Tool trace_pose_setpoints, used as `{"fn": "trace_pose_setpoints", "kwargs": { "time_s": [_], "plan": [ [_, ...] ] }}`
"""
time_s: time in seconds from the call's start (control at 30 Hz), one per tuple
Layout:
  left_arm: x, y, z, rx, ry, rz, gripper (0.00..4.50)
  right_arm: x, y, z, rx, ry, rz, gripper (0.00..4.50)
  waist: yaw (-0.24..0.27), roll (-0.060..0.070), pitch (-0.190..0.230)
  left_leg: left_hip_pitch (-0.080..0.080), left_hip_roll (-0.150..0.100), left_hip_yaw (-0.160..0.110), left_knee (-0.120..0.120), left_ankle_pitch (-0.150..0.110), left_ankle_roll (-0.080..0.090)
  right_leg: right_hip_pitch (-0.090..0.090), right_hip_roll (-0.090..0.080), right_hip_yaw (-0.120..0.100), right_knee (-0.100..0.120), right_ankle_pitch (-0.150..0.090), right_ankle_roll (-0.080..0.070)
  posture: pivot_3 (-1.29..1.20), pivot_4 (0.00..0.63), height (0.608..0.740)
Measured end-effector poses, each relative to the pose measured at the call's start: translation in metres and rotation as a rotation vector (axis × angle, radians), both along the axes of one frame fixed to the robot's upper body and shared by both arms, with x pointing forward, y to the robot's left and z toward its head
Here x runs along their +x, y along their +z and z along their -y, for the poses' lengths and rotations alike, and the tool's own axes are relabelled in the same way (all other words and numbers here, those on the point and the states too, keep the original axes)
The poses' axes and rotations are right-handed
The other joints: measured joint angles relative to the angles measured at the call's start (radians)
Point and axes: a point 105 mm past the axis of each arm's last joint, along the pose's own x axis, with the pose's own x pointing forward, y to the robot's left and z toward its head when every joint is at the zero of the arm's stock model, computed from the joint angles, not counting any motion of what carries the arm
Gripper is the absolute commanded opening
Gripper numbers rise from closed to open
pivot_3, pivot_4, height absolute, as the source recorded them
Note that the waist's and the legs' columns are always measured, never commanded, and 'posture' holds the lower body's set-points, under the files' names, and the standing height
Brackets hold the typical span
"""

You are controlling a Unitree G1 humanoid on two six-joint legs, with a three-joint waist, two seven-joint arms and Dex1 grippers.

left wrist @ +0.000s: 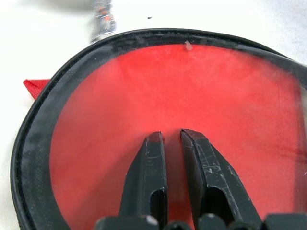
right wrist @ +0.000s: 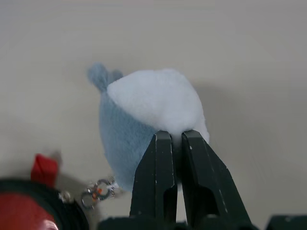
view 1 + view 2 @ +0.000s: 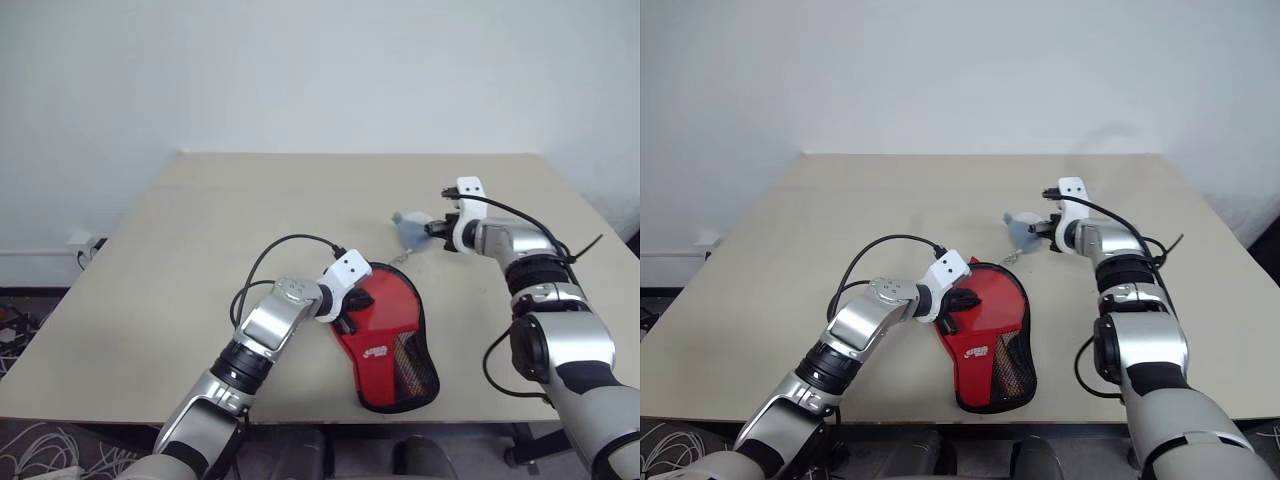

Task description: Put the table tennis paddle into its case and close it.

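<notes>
My left gripper (image 1: 171, 136), nearly closed, presses the zipped-looking case (image 3: 385, 330) near the table's (image 3: 150, 300) front edge; the right gripper (image 2: 175, 136) pinches the fuzzy ball (image 2: 144, 115). I judge it nearly finished.

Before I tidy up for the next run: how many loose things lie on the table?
2: the case near the front edge under the left gripper, and a fuzzy ball beyond it, at the right gripper. The case may hide something inside.

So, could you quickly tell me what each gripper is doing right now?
Left gripper: nearly closed, pressing on the red case, gripping nothing.
Right gripper: shut on the grey-blue fuzzy ball chained to the case's zip.
</notes>
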Motion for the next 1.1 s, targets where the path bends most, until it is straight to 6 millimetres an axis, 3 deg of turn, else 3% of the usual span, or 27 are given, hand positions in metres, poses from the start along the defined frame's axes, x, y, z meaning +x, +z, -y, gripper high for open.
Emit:
{"fn": "trace_pose_setpoints", "kwargs": {
  "time_s": [0.17,0.47,0.8,0.87,1.1],
  "plan": [
    [-0.001,0.000,0.001,-0.004,-0.003,-0.004,0.59,-0.037,0.010,0.015,0.030,0.096,-0.007,0.06,0.004,0.001,0.000,0.000,0.000,-0.001,0.000,0.000,0.000,0.001,-0.001,-0.001,-0.001,-0.001,0.001,0.00,0.000,0.688],
    [-0.001,-0.001,-0.001,0.002,-0.006,-0.007,0.59,-0.100,-0.004,0.012,0.043,0.240,-0.076,0.06,0.004,0.000,-0.001,0.001,0.002,0.000,-0.001,0.000,0.000,0.001,-0.002,-0.004,-0.003,-0.001,0.001,0.00,0.000,0.688],
    [0.000,-0.001,0.000,0.001,-0.017,-0.018,0.59,-0.127,-0.009,0.047,0.038,0.171,-0.122,0.06,0.004,0.000,-0.001,0.001,0.002,0.000,-0.001,-0.001,0.000,0.004,-0.002,-0.005,-0.008,-0.001,0.001,0.00,0.000,0.688],
    [0.000,-0.002,0.001,0.000,-0.021,-0.024,0.59,-0.132,-0.008,0.053,0.049,0.162,-0.120,0.06,0.004,0.001,-0.002,0.001,0.004,-0.003,-0.004,-0.001,0.000,0.009,-0.001,-0.010,-0.017,-0.001,0.001,0.00,0.000,0.688],
    [-0.003,-0.002,0.005,-0.009,-0.046,-0.038,0.59,-0.168,-0.003,0.054,0.126,0.274,-0.137,0.06,0.012,0.000,-0.002,0.005,0.002,-0.003,-0.005,-0.006,0.004,0.016,-0.005,-0.014,-0.022,-0.003,0.004,0.00,0.000,0.688]
  ]
}}
